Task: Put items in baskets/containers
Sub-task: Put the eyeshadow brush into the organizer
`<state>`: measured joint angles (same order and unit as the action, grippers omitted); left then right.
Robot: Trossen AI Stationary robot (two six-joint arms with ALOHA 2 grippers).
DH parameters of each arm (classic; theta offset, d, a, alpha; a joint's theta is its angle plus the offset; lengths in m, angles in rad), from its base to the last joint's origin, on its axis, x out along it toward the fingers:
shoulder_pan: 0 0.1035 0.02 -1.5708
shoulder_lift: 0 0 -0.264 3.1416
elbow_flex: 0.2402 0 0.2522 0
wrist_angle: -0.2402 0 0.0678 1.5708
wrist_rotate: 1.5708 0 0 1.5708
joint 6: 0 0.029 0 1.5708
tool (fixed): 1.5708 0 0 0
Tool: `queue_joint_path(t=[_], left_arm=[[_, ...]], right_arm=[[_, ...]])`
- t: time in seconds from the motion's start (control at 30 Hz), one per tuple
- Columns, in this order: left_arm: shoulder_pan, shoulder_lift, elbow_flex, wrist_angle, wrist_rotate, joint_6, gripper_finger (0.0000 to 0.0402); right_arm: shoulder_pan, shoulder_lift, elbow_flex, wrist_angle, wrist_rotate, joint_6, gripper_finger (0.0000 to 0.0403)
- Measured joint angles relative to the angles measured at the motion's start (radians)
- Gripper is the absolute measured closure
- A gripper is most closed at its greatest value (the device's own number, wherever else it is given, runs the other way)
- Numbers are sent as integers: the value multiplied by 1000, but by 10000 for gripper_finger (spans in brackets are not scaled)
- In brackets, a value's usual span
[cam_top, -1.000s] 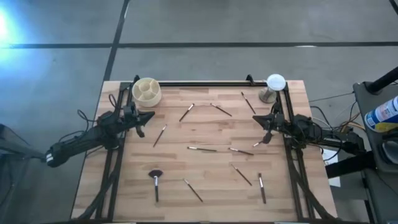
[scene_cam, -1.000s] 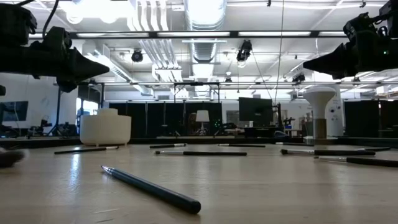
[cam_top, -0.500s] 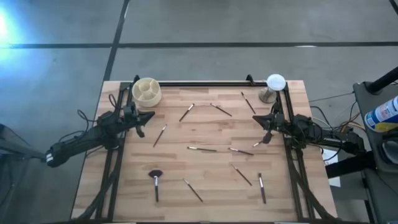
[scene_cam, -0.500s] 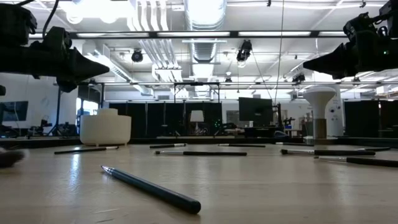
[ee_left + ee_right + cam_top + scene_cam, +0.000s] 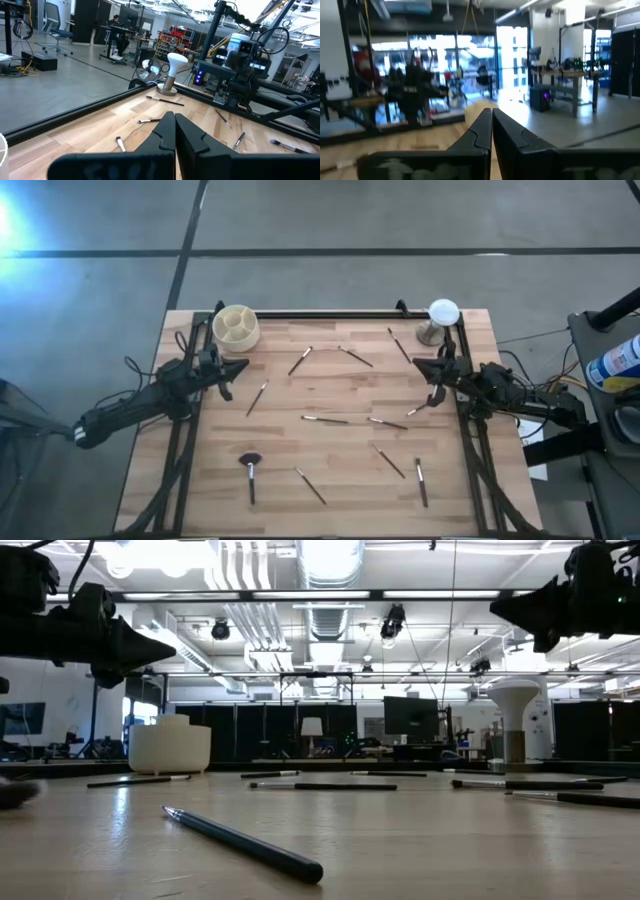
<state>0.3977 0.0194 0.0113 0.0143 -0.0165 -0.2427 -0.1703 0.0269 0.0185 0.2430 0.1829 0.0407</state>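
Right claw (image 5: 437,369) clenched, empty, newly lifted toward 12 o'clock since 1 second ago. Left claw (image 5: 240,367) clenched, idle. Brushes (image 5: 325,419) scattered on worktop (image 5: 330,470); cup (image 5: 236,326) at 11 o'clock. No pick begun.

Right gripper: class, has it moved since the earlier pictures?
Yes. The right gripper, fingers shut, has shifted toward the white dome on its stand in the high view, and sits higher against that dome in the low view.

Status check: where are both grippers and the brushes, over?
Left gripper shut, empty, beside the cup. Right gripper shut, empty, at the right rail. Brushes all loose on the table; cup empty. Nothing in the way.
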Motion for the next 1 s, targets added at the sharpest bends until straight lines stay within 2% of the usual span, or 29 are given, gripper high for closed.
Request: queue_joint_path(t=[0.2, 0.33, 0.5, 0.77, 1.0], left_arm=[[0, 0, 0, 0, 0, 0, 402], [0, 0, 0, 0, 0, 0, 402], [0, 0, 0, 0, 0, 0, 402], [0, 0, 0, 0, 0, 0, 402], [0, 0, 0, 0, 0, 0, 402]], right_arm=[[0, 4, 0, -2, 0, 38, 394], [0, 57, 16, -32, 1, 42, 394], [0, 211, 173, -279, 37, 31, 394], [0, 478, 431, -672, 21, 85, 394], [3, 704, 566, -839, -45, 128, 392]])
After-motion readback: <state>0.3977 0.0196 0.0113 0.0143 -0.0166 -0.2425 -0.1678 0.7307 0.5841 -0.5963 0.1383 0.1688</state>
